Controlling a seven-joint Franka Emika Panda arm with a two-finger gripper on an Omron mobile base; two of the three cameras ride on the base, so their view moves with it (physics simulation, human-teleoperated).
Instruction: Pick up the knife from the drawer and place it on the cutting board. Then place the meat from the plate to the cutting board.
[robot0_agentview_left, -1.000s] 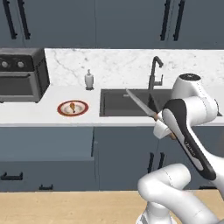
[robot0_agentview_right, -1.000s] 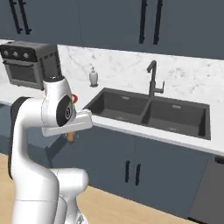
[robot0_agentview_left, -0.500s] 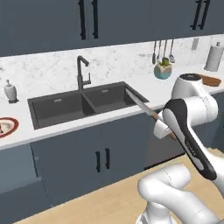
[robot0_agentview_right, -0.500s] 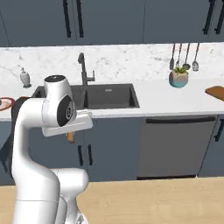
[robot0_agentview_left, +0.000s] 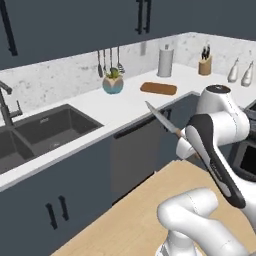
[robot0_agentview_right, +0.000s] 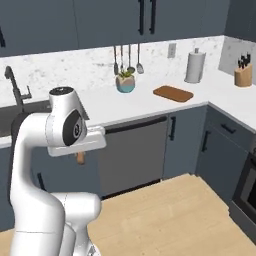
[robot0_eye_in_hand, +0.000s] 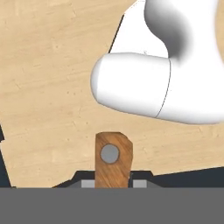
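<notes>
Carrying stage of the first step: gripper (robot0_eye_in_hand: 113, 183) clamped on the brown-handled, silver-bladed long knife (robot0_agentview_left: 163, 121), held mid-air before the table, blade aimed toward 11 o'clock; next, reaching to the flat brown wooden cutting board (robot0_agentview_left: 158, 88) at 12 o'clock and lowering it there.

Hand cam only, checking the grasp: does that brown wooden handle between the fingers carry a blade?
Observer: Yes. The gripper holds a long knife, pointed silver blade angled up toward the white counter.
Operator: Board in sight?
Observer: Flat brown wooden cutting board lies on the counter, beyond the blade tip.
Operator: What's beside it?
Observer: Teal-potted plant one side, white paper towel roll the other.
</notes>
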